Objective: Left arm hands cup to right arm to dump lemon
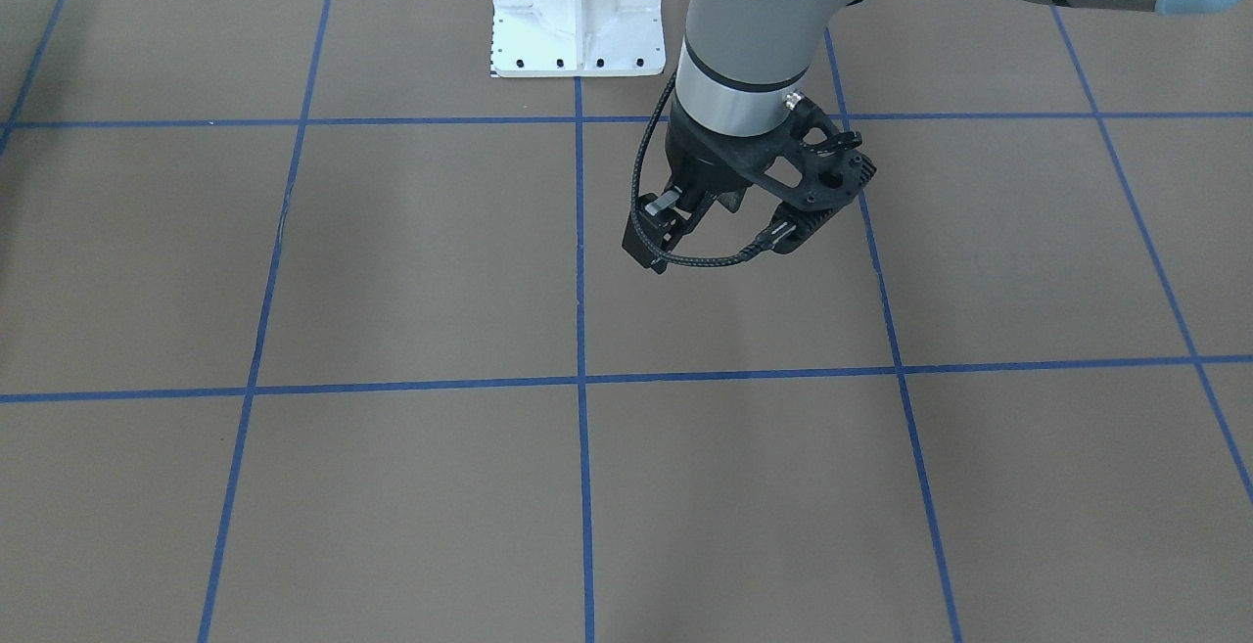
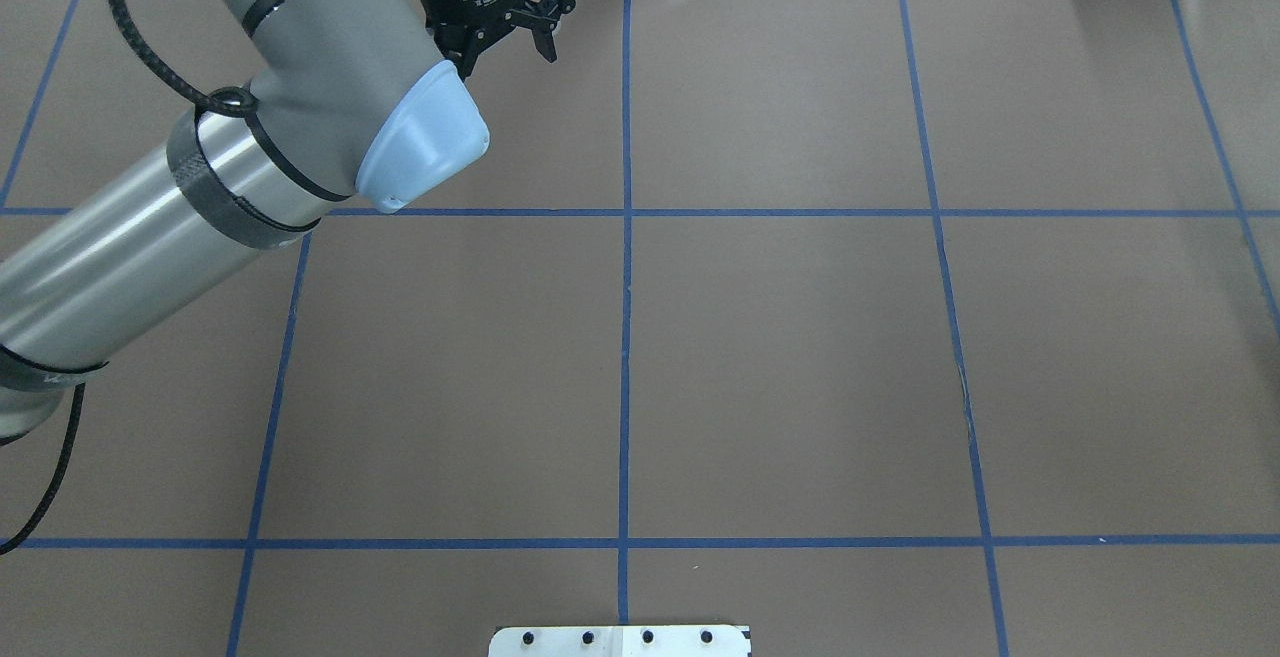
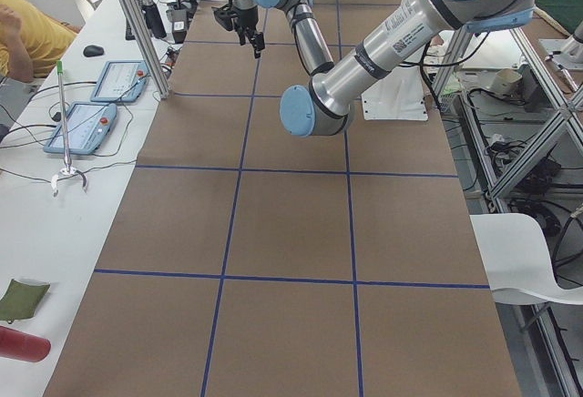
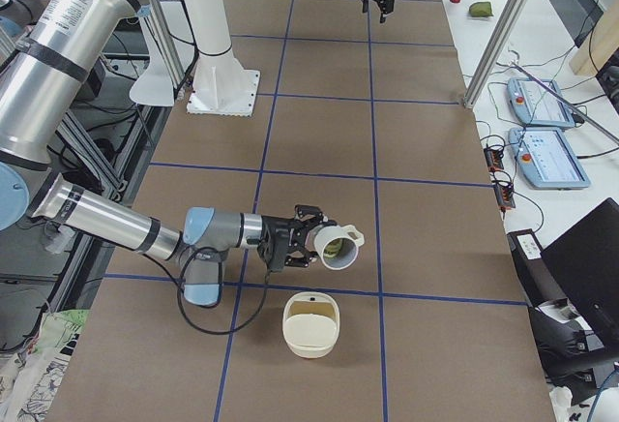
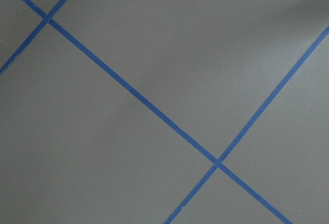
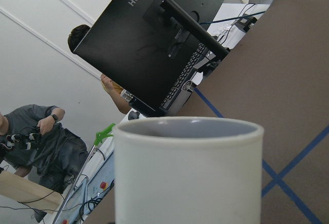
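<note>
White chunky-handled mug (image 4: pixel 344 260) tilts lower centre, above cream bowl (image 4: pixel 310 337) — yellow-green lemon piece (image 4: pixel 334 246) may miss; right gripper (image 4: pixel 310 238) holds mug, left gripper (image 2: pixel 508 53) spread.

the bench (image 5: pixel 154 44) fills the whole frame, flat and grey-brown. a long blue line (image 5: pixel 133 91) runs from upper left to lower right. two more blue lines cross it: one crossing (image 5: pixel 47 18) at the upper left, another crossing (image 5: pixel 218 163) at the lower right.
</note>
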Controlling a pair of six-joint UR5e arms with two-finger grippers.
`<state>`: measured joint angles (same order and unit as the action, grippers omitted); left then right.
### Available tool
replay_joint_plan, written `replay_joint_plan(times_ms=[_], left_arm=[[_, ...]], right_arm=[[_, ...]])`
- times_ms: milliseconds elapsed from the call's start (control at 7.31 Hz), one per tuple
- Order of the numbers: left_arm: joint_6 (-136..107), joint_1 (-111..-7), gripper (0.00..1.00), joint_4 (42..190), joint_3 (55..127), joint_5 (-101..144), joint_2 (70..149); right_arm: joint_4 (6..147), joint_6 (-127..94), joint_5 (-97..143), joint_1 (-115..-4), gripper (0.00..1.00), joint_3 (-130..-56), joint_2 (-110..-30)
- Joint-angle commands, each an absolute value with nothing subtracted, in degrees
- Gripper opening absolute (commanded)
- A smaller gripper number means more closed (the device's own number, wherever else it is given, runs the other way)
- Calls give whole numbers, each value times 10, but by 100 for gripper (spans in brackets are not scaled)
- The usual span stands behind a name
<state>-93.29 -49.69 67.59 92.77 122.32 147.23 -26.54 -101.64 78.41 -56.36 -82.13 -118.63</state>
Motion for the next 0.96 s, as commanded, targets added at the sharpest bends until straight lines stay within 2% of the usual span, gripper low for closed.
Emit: replay_joint_plan(times_ms=[0, 821], left_arm=[[-933, -498, 100, 676, 928, 1223, 1473], [-933, -497, 100, 676, 927, 1215, 1477]], right_arm=[[-328, -1128, 794, -576, 0, -763, -1184], [-345, -1391, 829, -611, 0, -735, -1160]])
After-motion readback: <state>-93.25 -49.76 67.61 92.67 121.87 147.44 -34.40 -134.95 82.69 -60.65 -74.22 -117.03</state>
